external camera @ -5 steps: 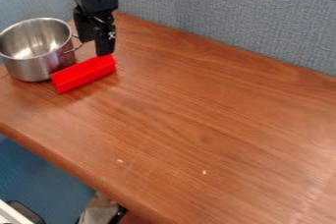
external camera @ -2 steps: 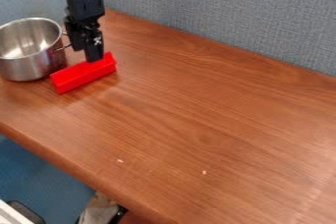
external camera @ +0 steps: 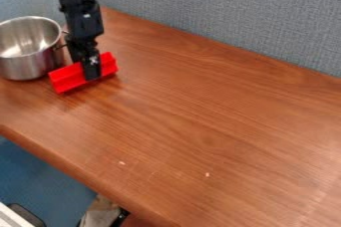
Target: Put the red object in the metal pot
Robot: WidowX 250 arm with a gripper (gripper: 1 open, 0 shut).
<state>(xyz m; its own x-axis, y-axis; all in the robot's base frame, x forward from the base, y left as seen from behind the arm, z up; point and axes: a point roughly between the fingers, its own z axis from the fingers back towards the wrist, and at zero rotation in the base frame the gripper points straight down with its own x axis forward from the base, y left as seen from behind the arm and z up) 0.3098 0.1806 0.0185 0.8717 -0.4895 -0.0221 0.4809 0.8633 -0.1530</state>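
Observation:
The red object (external camera: 74,76) is a bright red bar lying flat on the wooden table (external camera: 200,121), just right of the metal pot. The metal pot (external camera: 24,48) is a shiny round steel pot standing upright at the table's far left edge, with nothing visible inside. My black gripper (external camera: 91,66) points straight down over the right half of the red bar. Its jaws stand open, and the fingertips reach down around the bar, covering part of it. Whether the fingers touch the bar I cannot tell.
A grey-blue wall rises behind the table. The table's front edge runs diagonally from lower left to the bottom middle, with blue floor below it. Brown tabletop stretches to the right of the bar.
My gripper has come down and shifted slightly left, from above the bar's far end to low over the bar itself. The bar has hardly moved, but the pot has shifted a little to the left.

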